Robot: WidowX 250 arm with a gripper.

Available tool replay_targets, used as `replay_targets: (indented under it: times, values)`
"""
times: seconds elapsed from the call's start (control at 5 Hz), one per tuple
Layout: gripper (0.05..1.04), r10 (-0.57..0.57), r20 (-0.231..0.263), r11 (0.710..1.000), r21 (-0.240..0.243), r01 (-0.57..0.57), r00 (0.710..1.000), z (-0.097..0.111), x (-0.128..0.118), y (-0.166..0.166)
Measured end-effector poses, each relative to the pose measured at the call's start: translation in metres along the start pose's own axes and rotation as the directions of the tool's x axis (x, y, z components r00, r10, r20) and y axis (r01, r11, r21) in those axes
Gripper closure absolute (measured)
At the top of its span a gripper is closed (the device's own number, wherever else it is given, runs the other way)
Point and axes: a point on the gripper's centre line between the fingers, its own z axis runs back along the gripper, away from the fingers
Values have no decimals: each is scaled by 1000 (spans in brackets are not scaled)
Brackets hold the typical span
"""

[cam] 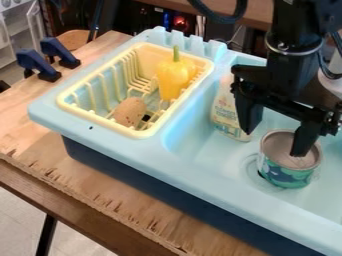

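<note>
Camera view: pincer (274,143) spread wide, 1 finger (305,139) over the can (288,175).

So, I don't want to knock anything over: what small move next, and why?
Probably a slight straight lift of the open hand: one fingertip appears over or inside the green can, the other near the bottle, so sliding sideways might tip something.

Soft light is brightening the sink (220,195) around the gripper (274,143) — a red glow (179,22) is showing in dimness beyond it.
</note>
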Motion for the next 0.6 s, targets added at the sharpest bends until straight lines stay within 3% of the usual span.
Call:
replay_targets:
  times: [0.2,0.4,0.6]
  values:
    - [82,-1,-32,1000,11,2,999,-10,-4,1]
    - [82,-24,40,999,25,23,999,-15,8,3]
    - [82,-57,72,998,12,56,996,-16,15,3]
